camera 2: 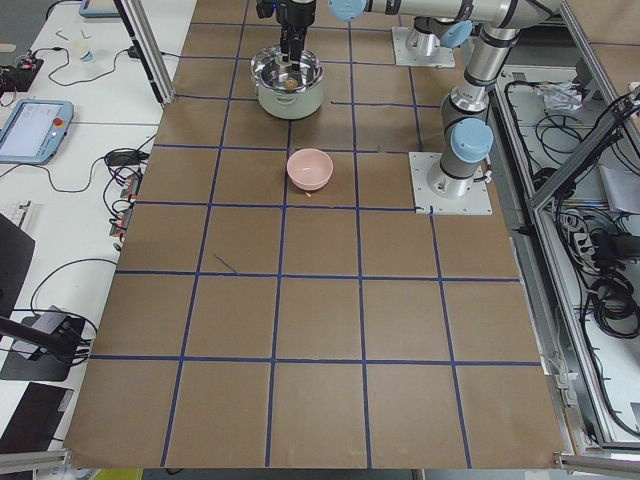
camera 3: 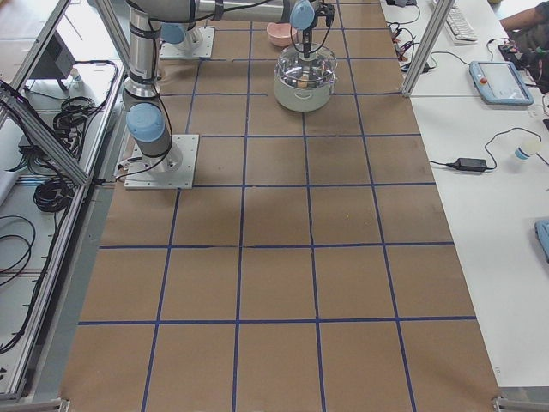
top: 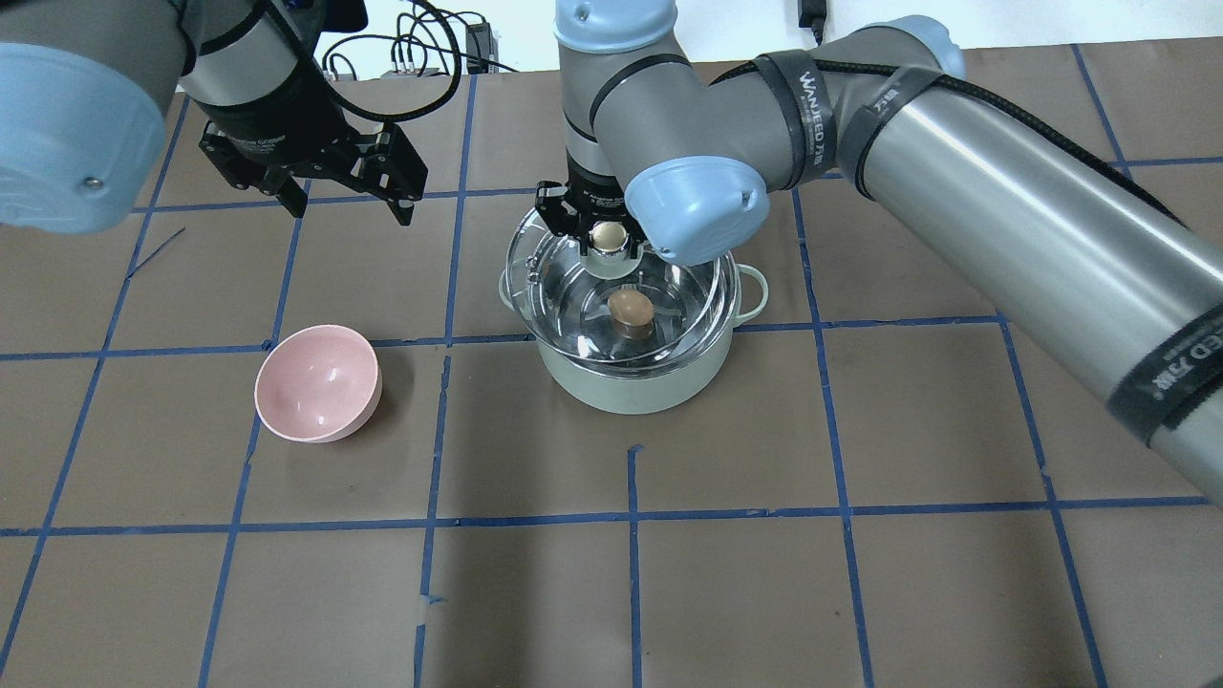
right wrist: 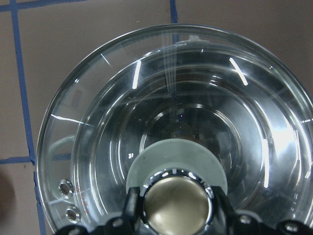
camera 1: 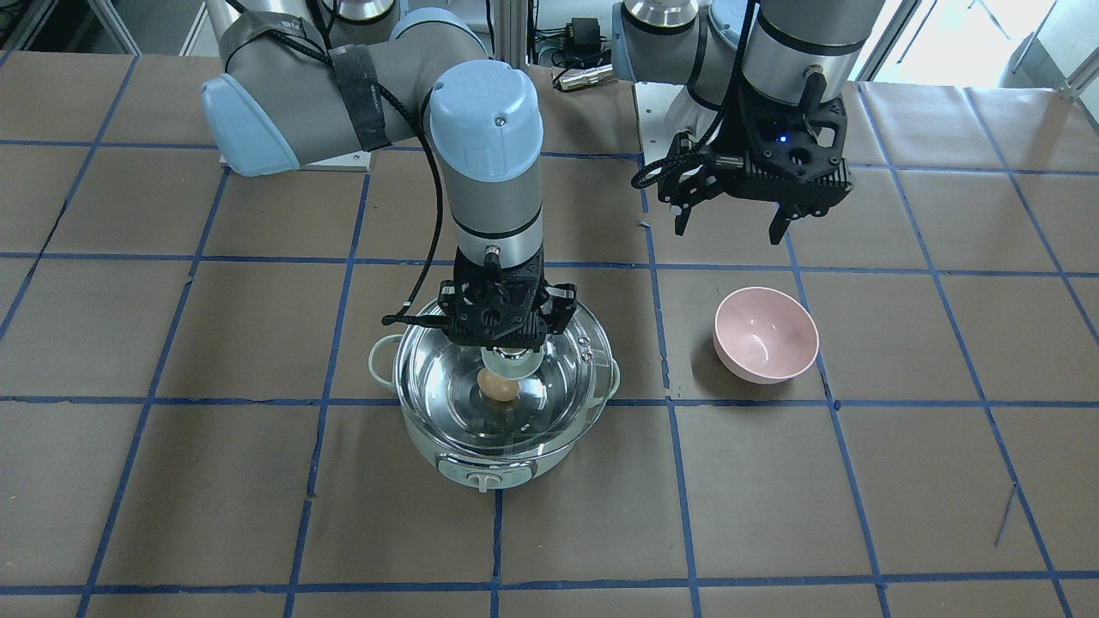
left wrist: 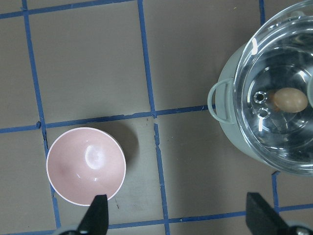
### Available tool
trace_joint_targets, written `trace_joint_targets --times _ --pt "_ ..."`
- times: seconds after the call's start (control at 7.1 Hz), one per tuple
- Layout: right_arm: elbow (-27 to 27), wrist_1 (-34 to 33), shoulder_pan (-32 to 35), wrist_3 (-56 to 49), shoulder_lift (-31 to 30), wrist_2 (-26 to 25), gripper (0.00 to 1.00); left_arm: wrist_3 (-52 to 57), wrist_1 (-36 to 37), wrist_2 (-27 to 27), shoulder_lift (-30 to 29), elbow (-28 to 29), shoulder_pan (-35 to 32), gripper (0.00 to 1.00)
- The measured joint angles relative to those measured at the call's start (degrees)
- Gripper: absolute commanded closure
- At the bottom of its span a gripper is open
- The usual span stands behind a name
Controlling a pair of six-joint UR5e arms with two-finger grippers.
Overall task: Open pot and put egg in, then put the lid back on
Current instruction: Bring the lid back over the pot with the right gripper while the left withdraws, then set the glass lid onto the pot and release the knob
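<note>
Pot [camera 1: 485, 463] on the desk [camera 1: 859, 481] holds the egg [camera 1: 498, 386]; right jaws grasp the lid [camera 1: 575, 343] by its knob over it; left jaws hang released near the bowl [camera 1: 767, 335].

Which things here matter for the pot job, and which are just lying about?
Part of the job: pot; egg, inside the pot; lid, over the pot; right gripper, shut on the lid's knob.
Lying about: pink bowl, empty, beside the pot; left gripper, open, holding nothing.
</note>
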Motion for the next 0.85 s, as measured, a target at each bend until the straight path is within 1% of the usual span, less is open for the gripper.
trace_joint_targets --times 0.56,0.7,0.85 --pt "0.4 0.8 -1.7 -4.7 -1.0 0.0 0.64 1.0 0.0 -0.2 -0.1 0.1 0.2 0.00" --pt "0.6 0.8 -2.1 -5.4 -1.2 0.0 0.60 1.1 0.0 -0.2 -0.1 0.0 0.2 0.00" --pt "0.8 0.7 -2.2 -5.8 -1.2 0.1 0.52 1.1 0.0 -0.2 -0.1 0.0 0.2 0.00"
